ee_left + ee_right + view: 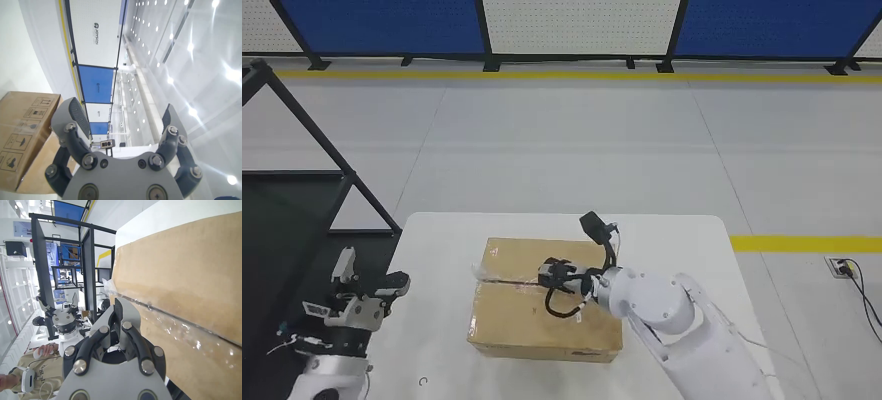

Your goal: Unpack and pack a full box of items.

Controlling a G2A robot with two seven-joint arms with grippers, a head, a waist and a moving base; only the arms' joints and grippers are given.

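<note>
Right pincer (117,306), clenched with nothing visibly held, sits atop the sealed cardboard box (532,320) mid-desk (442,240). It is at the taped seam (170,315), which runs lengthwise away toward the other arm's side. Left pincer (122,113) stands released, well apart at the desk's edge, so the right arm is nearer.

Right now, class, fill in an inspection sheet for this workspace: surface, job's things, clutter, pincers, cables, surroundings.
surface: white table, box near its middle.
job's things: cardboard box, closed, taped seam across its top.
clutter: one tiny dark item, too small to tell.
pincers: left pincer open, beside the table's left edge; right pincer shut, over the seam.
cables: black loop at the right wrist; socket lead on the floor.
surroundings: blue and white panels, yellow floor line.
</note>
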